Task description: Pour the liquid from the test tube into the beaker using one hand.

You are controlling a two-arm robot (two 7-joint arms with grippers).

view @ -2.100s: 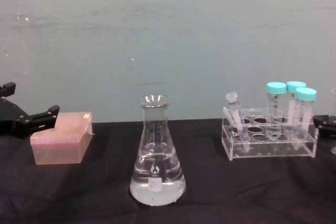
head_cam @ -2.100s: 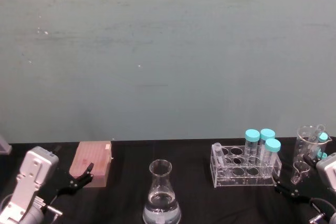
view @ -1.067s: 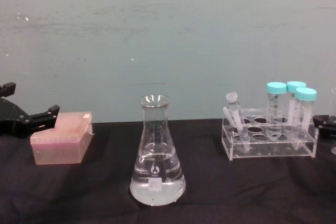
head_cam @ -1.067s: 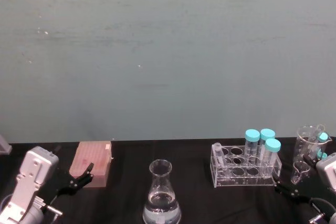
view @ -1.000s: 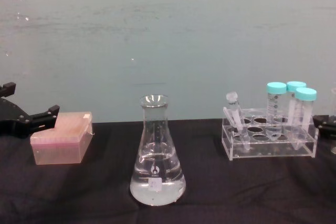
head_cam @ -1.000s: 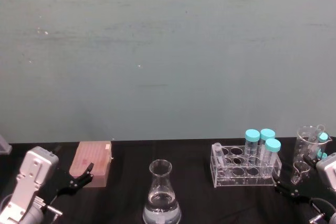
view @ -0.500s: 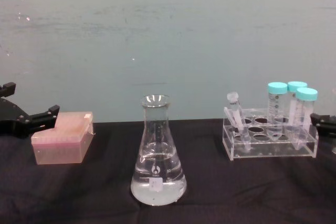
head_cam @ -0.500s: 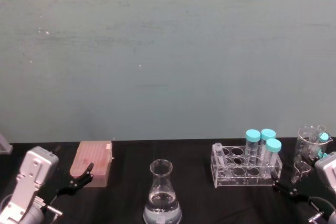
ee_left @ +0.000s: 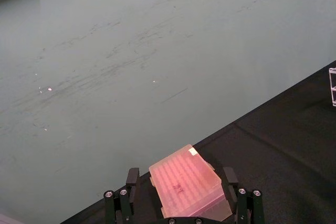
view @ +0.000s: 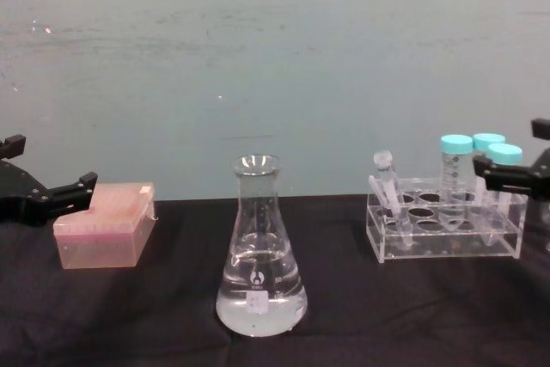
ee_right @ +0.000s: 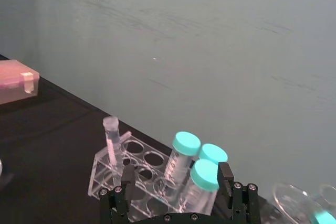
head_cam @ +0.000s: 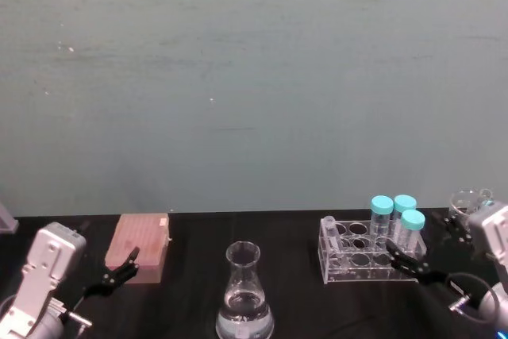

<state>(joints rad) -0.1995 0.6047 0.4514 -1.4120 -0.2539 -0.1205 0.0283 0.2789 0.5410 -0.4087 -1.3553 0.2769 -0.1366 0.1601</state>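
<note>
- Since the test tube [view: 386, 185] leans in the left end hole of the clear rack [view: 443, 231], its whitish rim stands above the frame, and that leaves its upper part free to be taken; the liquid inside is too faint to make out.
- Beside it in the same rack, towards the right end, stand three teal-capped tubes [view: 477, 165], upright and taller, so a reach for the small tube has to get past them.
- At that right end the right gripper [view: 514, 171] hovers level with the teal caps, jaws spread wide and holding nothing. The right wrist view looks between them at the rack, with the test tube [ee_right: 112, 139] ahead and off to one side.
- I judge this to be the approach before the grasp: the tube is untouched and nothing is poured.
- Out in the open, well to the left of the rack, the beaker [view: 259, 255] stands upright on the black worktop [view: 387, 320], probably so a tilted tube can reach its flared mouth unhindered. A pool of clear fluid [view: 259, 305] already lies in its base.
- Far left, the left gripper [view: 53, 192] rests idle with jaws wide, pointing at the pink box [view: 105, 225] and just short of it, well clear of the pouring path.
</note>
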